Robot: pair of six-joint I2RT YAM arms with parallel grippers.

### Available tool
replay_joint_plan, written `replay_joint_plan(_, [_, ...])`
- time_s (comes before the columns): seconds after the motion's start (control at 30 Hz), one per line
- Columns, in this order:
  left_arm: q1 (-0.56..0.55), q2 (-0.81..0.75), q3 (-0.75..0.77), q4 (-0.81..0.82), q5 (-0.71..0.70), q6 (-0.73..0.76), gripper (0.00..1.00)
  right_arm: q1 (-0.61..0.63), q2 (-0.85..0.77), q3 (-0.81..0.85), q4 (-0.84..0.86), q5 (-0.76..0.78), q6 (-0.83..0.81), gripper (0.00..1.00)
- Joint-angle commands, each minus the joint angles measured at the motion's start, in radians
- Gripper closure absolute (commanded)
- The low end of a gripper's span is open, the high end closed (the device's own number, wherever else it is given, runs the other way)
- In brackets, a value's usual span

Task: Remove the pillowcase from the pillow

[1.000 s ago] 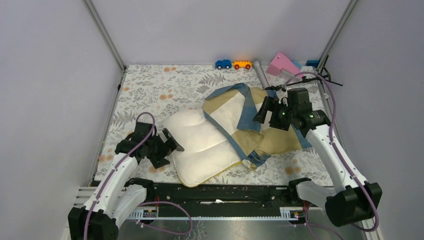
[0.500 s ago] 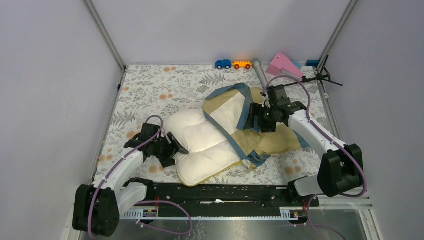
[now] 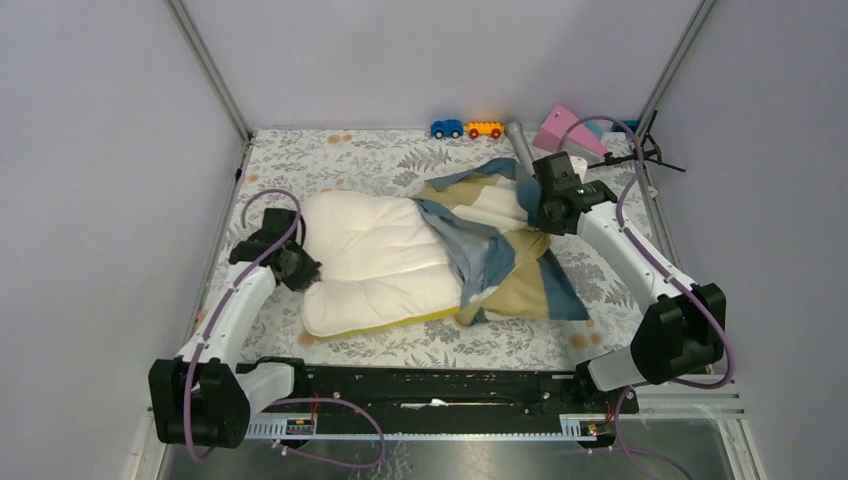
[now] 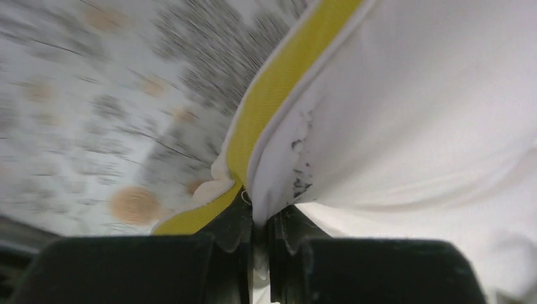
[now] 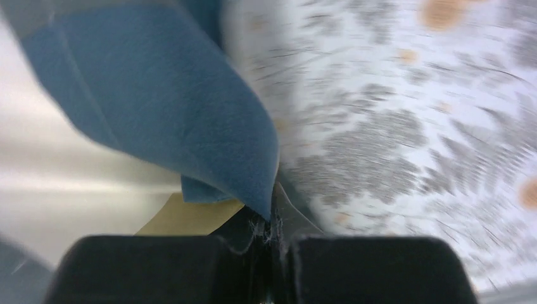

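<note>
The limp, light-looking pillowcase (image 3: pixel 500 255) sits bunched over the right end of the soft pillow (image 3: pixel 370 260), the right gripper (image 5: pixel 273 228) pinching its blue corner, the left gripper (image 4: pixel 256 231) clamped on the pillow's yellow-trimmed left edge, both sensible holds, I'd say.

Cream, yellow-trimmed pillow (image 3: pixel 375 262); blue, tan, cream patchwork pillowcase (image 3: pixel 505 260).

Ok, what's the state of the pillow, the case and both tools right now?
pillow: mostly bare, right end under the case.
case: bunched up over the pillow's right end.
left tool: shut on the pillow's yellow-trimmed edge.
right tool: shut on a blue corner of the case.
</note>
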Motion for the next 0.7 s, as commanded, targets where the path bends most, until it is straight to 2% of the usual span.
replay_joint_plan(0.0, [0.068,-0.072,0.144,-0.192,-0.602,-0.030,1.00,-0.027,-0.055,0.045,-0.248,0.665,0.285,1.00])
replay_joint_plan(0.13, [0.099,-0.084,0.239,-0.312,-0.895,-0.082,1.00,-0.053,-0.105,-0.004,-0.272,0.701,0.354,1.00])
replay_joint_plan(0.2, [0.099,-0.078,0.269,-0.340,-0.961,-0.093,1.00,-0.056,-0.115,-0.018,-0.272,0.703,0.359,1.00])
replay_joint_plan(0.63, [0.099,-0.125,0.270,-0.359,-0.984,-0.055,1.00,-0.055,-0.132,-0.004,-0.265,0.666,0.331,1.00])
replay_joint_plan(0.67, [0.099,-0.131,0.269,-0.317,-0.938,-0.026,1.00,-0.055,-0.135,-0.003,-0.224,0.595,0.262,0.89])
